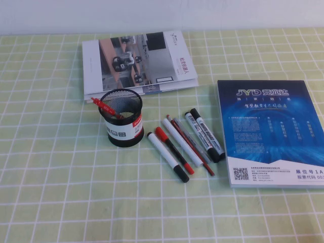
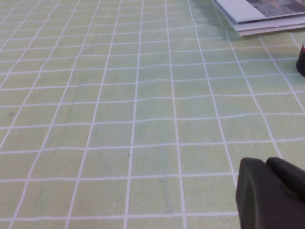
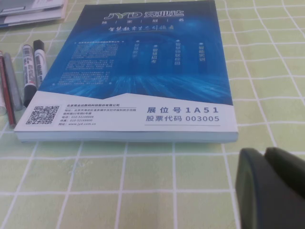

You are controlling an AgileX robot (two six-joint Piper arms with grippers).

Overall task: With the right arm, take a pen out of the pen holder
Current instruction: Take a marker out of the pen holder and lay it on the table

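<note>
Red pen [image 1: 108, 108] leans in the black mesh holder [image 1: 121, 132], its upper end poking past the left rim. The holder stands mid-table on green checked cloth [image 1: 61, 192]. Just to its right, loose pens [image 1: 182, 143] lie in a slanted row, the nearest close to its base. Bare cloth lies open to the left and in front.

A white brochure [image 1: 139, 63] sits close behind the holder. A blue booklet [image 1: 271, 131] lies right of the pens and reads "JYD", "1A51" and "003005" beside a QR code.

The right gripper [image 3: 265, 155], pressed together and empty, hovers at the booklet's near edge. The left gripper [image 2: 267, 164], fingers meeting, hangs over bare cloth.
</note>
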